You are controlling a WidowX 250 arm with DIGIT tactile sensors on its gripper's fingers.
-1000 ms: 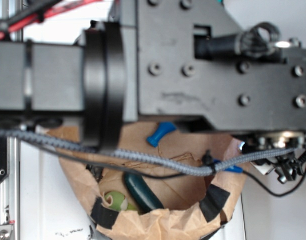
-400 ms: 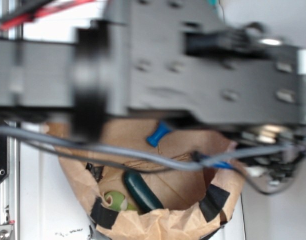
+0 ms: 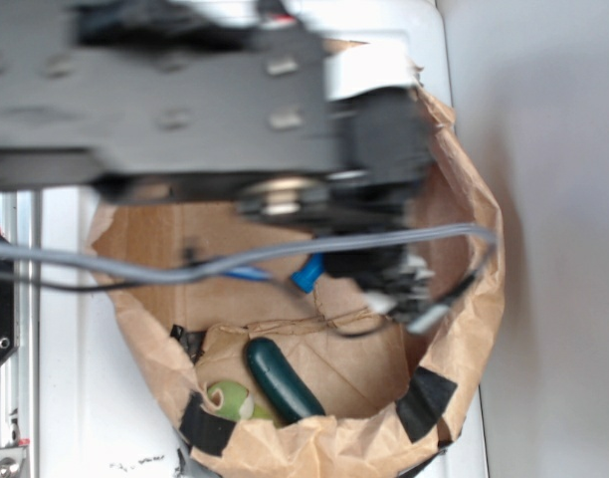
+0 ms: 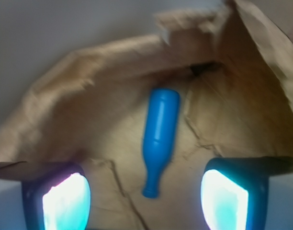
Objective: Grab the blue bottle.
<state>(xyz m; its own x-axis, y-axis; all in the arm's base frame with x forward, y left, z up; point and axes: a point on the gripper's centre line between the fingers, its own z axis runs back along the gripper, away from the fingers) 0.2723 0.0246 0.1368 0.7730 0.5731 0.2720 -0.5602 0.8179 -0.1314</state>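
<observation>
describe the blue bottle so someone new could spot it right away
Look inside the brown paper bag. The blue bottle lies flat on its floor, below the open hand. It is bright blue with a narrow neck, unlike the dark green cucumber-shaped object nearer the bag's taped edge.

The bottle [image 4: 159, 139] — bright blue, smooth, unlabelled — lies flat on brown paper in the wrist view, body toward 12 o'clock, narrow neck and flared lip toward 6 o'clock.

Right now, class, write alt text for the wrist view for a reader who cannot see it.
A blue bottle lies on its side on the floor of a brown paper bag, neck toward the camera. The open gripper hangs above it, untouching, one glowing fingertip in each lower corner.
</observation>
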